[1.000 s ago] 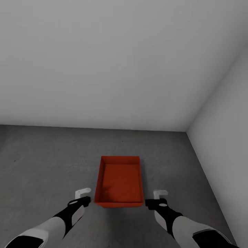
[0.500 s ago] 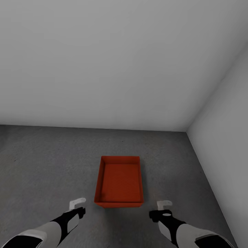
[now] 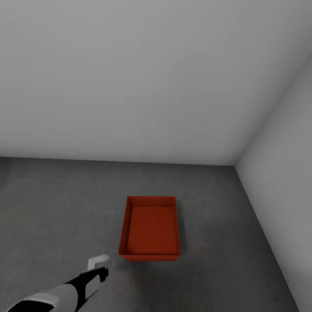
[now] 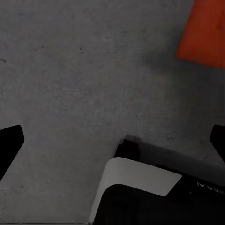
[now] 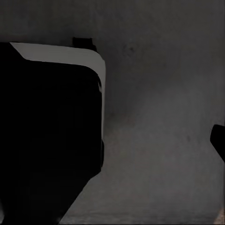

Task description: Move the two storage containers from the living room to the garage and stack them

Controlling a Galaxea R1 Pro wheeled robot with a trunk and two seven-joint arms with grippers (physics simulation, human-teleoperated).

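1. Orange-red storage container (image 3: 150,229) sits open-side-up on the grey concrete floor (image 3: 56,208) of the garage, near the corner where two white walls (image 3: 151,78) meet. Only one bin in sight; nothing stacked in it or on it, so I judge the 2nd container isn't here yet and the stack step is undone.
2. Key relation: from the left gripper (image 3: 98,262), the bin lies at about 2 o'clock in the head view, close but apart, a strip of bare floor between them. Bin's long axis runs 12-to-6, away from the robot, short near wall facing the base.
3. Left gripper hangs low over the floor, beside the bin's near-left corner. Left wrist view shows its dark fingertips (image 4: 10,140) spread wide apart, just concrete between them, one corner of the orange bin (image 4: 204,33) off to the side. So spread open, holding nothing, touching nothing.
4. Right wrist cam looks down at the floor past part of the robot's body (image 5: 47,131). One dark fingertip (image 5: 218,140) at the frame edge; spread or closed, can't tell.
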